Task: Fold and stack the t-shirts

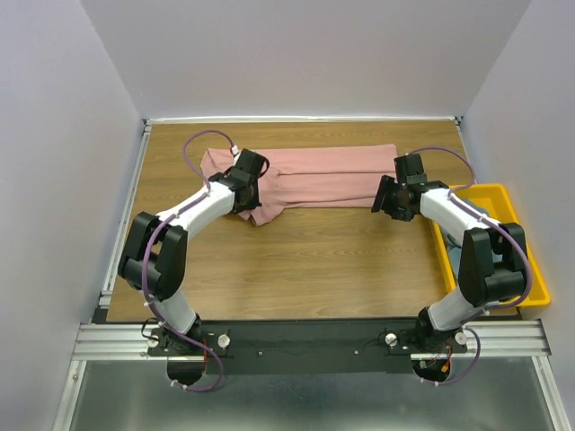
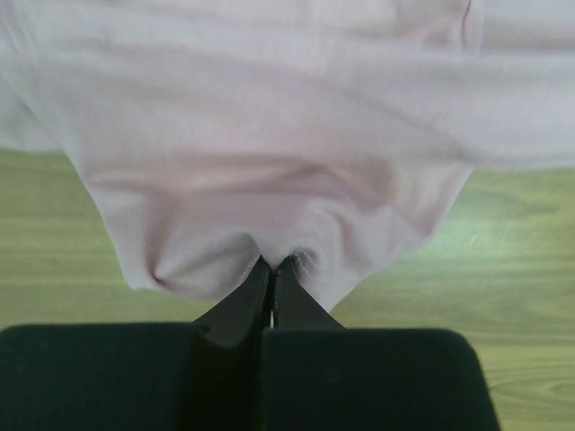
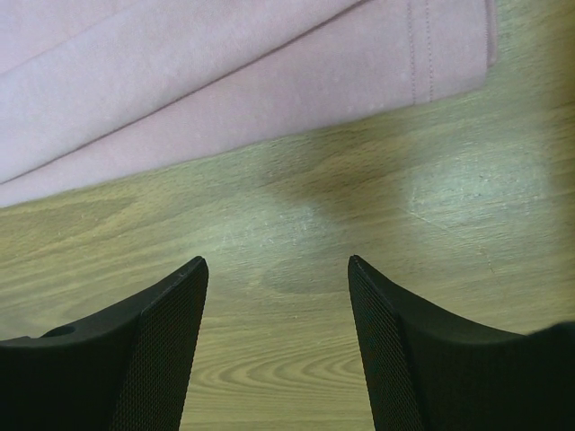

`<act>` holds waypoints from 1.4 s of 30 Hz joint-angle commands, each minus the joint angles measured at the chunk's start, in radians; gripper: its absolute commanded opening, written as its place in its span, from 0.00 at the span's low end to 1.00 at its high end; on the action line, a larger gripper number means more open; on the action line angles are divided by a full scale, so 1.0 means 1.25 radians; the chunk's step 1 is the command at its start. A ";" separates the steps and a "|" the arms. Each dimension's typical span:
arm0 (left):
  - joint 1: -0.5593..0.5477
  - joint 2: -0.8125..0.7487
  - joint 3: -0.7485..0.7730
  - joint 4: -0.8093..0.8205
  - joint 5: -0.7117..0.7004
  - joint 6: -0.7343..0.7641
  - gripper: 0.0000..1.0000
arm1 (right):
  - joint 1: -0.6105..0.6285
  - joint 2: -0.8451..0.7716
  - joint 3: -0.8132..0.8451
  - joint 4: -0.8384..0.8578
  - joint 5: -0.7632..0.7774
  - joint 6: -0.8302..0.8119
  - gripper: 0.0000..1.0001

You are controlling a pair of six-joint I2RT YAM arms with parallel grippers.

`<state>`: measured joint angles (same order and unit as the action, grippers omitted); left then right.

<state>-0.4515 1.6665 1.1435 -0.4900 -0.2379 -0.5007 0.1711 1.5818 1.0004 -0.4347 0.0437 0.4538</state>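
Dusty-pink t-shirt (image 1: 323, 175) lies on the far half of the wooden table (image 1: 296, 269), already folded lengthwise into a long band. Its long axis runs left to right, parallel with the table's far edge. A stitched hem (image 3: 418, 54) finishes the end toward the table's right side, so the neck end probably points toward the table's left. That end is bunched, and no collar shows. A yellow bin (image 1: 530, 269) sits at the table's right edge, apart from the shirt.

The left gripper (image 2: 272, 265) is at the band's end on the left part of the table, its jaws pressed together on a small pucker of pink cloth at the near edge. The right gripper (image 3: 277, 265) hovers over bare table just on the near side of the hem end, jaws wide apart and holding nothing.

The step in hand looks like tidying the bunched left end, folding its near-side flap back toward the far side. The pinch is small and may catch only the top layer, so the first lift should be slow enough to check that every layer rises. It would be best to travel low across the band and lay the flap flat. The free gripper could steady the hem end so the band does not slide across the table.
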 commanded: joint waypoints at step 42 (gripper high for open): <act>0.272 0.040 0.114 0.189 0.071 0.046 0.46 | -0.106 0.165 0.189 0.061 -0.067 0.030 0.67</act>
<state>-0.1486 1.8095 1.4136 -0.3374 -0.2180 -0.3988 0.0597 1.7588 1.2091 -0.4026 -0.0177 0.4507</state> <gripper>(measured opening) 0.485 0.681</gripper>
